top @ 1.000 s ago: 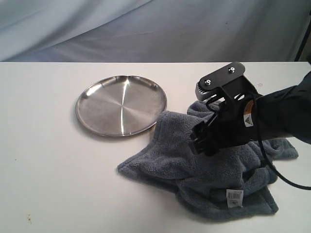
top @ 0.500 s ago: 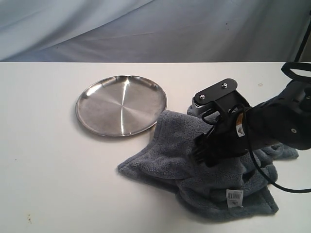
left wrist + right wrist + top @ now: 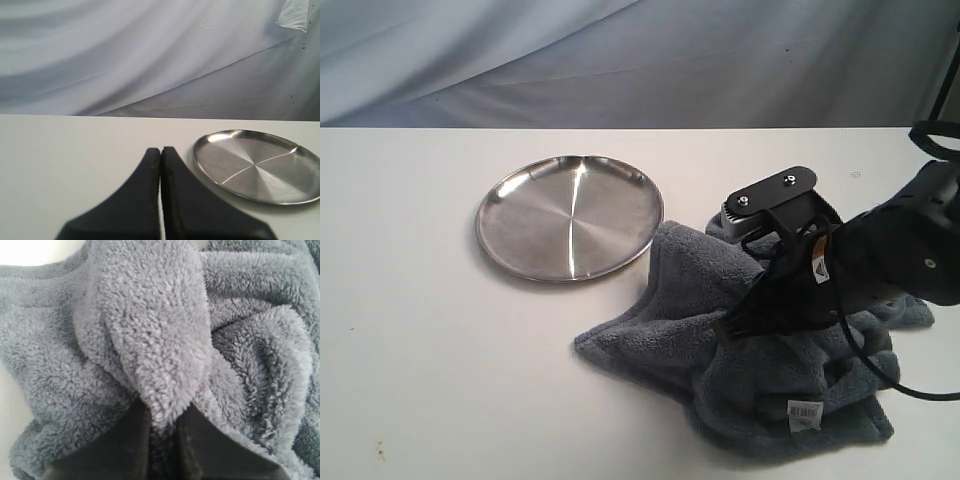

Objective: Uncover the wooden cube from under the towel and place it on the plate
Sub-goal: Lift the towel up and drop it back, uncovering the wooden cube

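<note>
The blue-grey towel [image 3: 720, 340] lies bunched on the white table, right of the silver plate [image 3: 570, 215]. My right gripper [image 3: 738, 325] is pressed into the towel's middle and shut on a pinched fold of the towel [image 3: 150, 340], which rises between its black fingers [image 3: 125, 440]. The wooden cube is hidden; no part of it shows. The towel's white label [image 3: 804, 411] sits near the front edge. My left gripper [image 3: 160, 152] is not in the exterior view; in the left wrist view its fingers are pressed together, empty, high over the table with the plate [image 3: 260, 165] beside it.
A white table [image 3: 420, 330] carries everything. A pale draped backdrop [image 3: 620, 60] hangs behind the table's far edge. The right arm's black cable [image 3: 900, 385] loops over the towel's right side.
My right gripper has dropped lower into the towel and closed on a fold. The towel's left edge has drawn to the right, away from the plate.
</note>
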You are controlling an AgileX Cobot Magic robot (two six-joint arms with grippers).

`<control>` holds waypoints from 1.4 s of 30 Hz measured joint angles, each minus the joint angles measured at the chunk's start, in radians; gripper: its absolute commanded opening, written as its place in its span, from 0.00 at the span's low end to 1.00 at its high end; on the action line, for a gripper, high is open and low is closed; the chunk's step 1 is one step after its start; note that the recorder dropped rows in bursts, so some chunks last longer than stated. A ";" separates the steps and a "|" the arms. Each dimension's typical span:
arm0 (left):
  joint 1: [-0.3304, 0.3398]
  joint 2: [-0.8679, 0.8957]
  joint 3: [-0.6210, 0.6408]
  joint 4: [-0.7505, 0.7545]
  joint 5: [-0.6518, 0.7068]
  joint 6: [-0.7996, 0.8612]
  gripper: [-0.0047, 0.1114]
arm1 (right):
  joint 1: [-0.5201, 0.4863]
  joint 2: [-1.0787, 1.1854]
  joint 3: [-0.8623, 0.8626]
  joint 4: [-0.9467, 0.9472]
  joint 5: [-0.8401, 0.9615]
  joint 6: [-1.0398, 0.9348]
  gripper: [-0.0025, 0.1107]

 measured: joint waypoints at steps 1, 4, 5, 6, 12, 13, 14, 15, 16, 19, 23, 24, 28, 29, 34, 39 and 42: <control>0.000 0.000 0.000 0.000 0.000 0.000 0.05 | 0.000 -0.012 0.000 0.009 0.016 0.000 0.02; 0.000 0.000 0.000 0.000 0.000 0.000 0.05 | 0.000 -0.065 0.006 0.025 0.048 0.000 0.02; 0.000 0.000 0.000 0.000 0.000 0.000 0.05 | 0.000 -0.092 0.008 0.031 0.048 0.000 0.02; 0.000 0.000 0.000 0.000 0.000 0.000 0.05 | 0.000 -0.115 0.009 0.036 0.050 0.000 0.02; 0.000 0.000 0.000 0.000 0.000 0.000 0.05 | 0.000 -0.282 0.009 0.041 -0.059 0.000 0.02; 0.000 0.000 0.000 0.000 0.000 0.000 0.05 | 0.000 -0.308 0.010 0.041 -0.090 0.000 0.02; 0.000 0.000 0.000 0.000 0.000 0.000 0.05 | 0.000 -0.332 0.010 0.042 -0.122 0.000 0.02; 0.000 0.000 0.000 0.000 0.000 0.000 0.05 | 0.000 -0.350 0.010 0.044 -0.150 0.000 0.02; 0.000 0.000 0.000 0.000 0.000 0.000 0.05 | 0.000 -0.376 0.010 0.045 -0.191 0.000 0.02; 0.000 0.000 0.000 0.000 0.000 0.000 0.05 | 0.000 -0.425 0.010 0.045 -0.278 -0.003 0.02; 0.000 0.000 0.000 0.000 0.000 0.000 0.05 | 0.000 -0.457 0.010 0.044 -0.403 -0.072 0.02; 0.000 0.000 0.000 0.000 0.000 0.000 0.05 | 0.000 -0.460 0.010 0.044 -0.436 -0.102 0.02; 0.000 0.000 0.000 0.000 0.000 0.000 0.05 | -0.003 -0.460 0.010 0.041 -0.508 -0.242 0.02; 0.000 0.000 0.000 0.000 0.000 0.000 0.05 | -0.010 -0.460 0.010 0.041 -0.529 -0.285 0.02; 0.000 0.000 0.000 0.000 0.000 0.000 0.05 | -0.120 -0.460 0.010 0.052 -0.626 -0.384 0.02; 0.000 0.000 0.000 0.000 0.000 0.000 0.05 | -0.217 -0.335 0.005 0.093 -0.725 -0.394 0.02; 0.000 0.000 0.000 0.000 0.000 0.000 0.05 | -0.221 -0.203 -0.029 0.106 -0.740 -0.394 0.02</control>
